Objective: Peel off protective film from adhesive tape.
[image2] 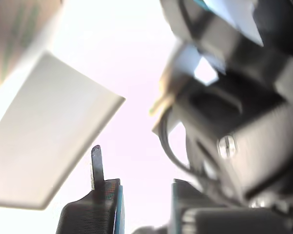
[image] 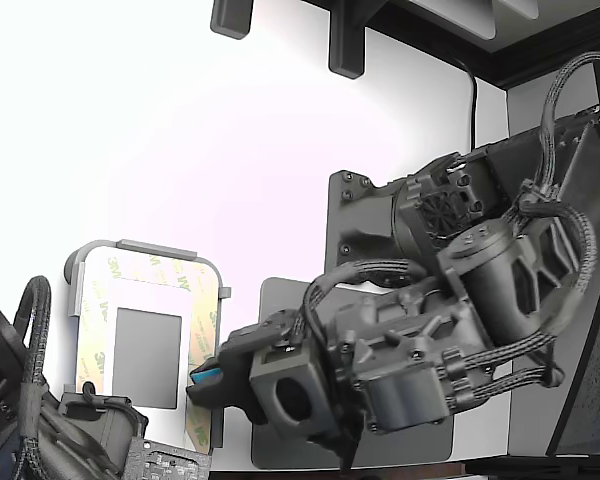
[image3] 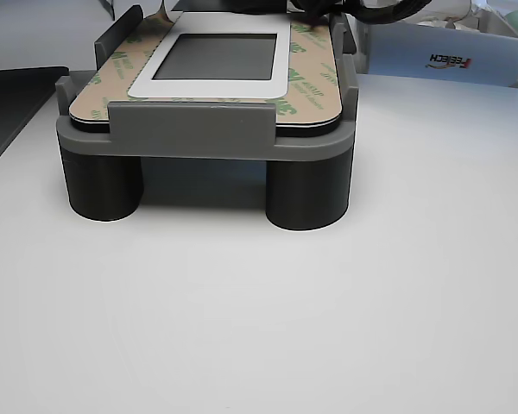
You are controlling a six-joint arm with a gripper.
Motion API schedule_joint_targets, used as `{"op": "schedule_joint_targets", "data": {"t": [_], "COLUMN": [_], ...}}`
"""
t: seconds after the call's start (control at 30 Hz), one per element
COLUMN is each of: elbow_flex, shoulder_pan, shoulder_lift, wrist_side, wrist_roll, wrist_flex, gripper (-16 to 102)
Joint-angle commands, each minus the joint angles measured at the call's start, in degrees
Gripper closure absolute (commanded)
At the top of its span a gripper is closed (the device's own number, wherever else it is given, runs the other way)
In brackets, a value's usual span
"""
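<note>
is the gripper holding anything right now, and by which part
Nothing is visibly held. In the wrist view the gripper shows open space between its fingers; in the exterior view it sits by the adhesive tape frame's lower corner.

This looks like a robotics lab or assembly test bench: a plain white table [image3: 328,328] carries a grey plastic holder frame [image3: 207,129] on stubby legs, probably 3D-printed. Behind the frame sits a white box [image3: 440,56], and a dark flat mat lies beside the frame.

White table [image3: 345,310]: grey holder frame [image3: 205,129] standing on it, white box [image3: 436,53] behind.
</note>
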Motion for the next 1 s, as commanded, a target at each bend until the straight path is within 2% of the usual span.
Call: {"op": "schedule_joint_targets", "data": {"t": [0.0, 0.07, 0.13, 0.17, 0.2, 0.27, 0.3, 0.37, 0.4, 0.43, 0.5, 0.6, 0.63, 0.7, 0.83, 0.97], "elbow_flex": [-2.29, -2.37, -2.29, -2.37, -3.16, -3.43, -2.55, 1.41, 3.60, 3.96, 2.99, 0.18, 0.09, 0.70, 10.63, 22.15], "shoulder_pan": [-0.97, -0.97, -0.97, -0.97, -0.53, -2.11, -2.29, -4.13, -4.83, -5.10, -6.24, -12.57, -15.82, -23.55, -36.04, -37.27], "shoulder_lift": [5.63, 9.49, 13.10, 14.77, 16.17, 19.25, 21.27, 26.46, 29.00, 30.41, 32.87, 34.54, 35.33, 36.39, 42.63, 52.12], "wrist_side": [1.85, 2.64, 3.34, 4.75, 8.88, 6.59, 7.38, 7.56, 7.38, 9.23, 11.87, 13.45, 12.74, 7.91, -2.29, -1.93], "wrist_roll": [4.04, 8.70, 11.34, 13.01, 15.73, 19.60, 23.12, 28.56, 31.82, 34.89, 47.29, 71.81, 80.42, 94.13, 105.21, 106.87], "wrist_flex": [6.15, 10.46, 13.01, 14.59, 17.14, 18.72, 19.25, 16.08, 14.06, 13.89, 12.57, 10.63, 10.90, 12.92, 12.83, 11.07], "gripper": [-8, -13, -9, -10, -10, -13, -13, -9, -11, -12, -13, -14, -14, -14, -14, -14]}}
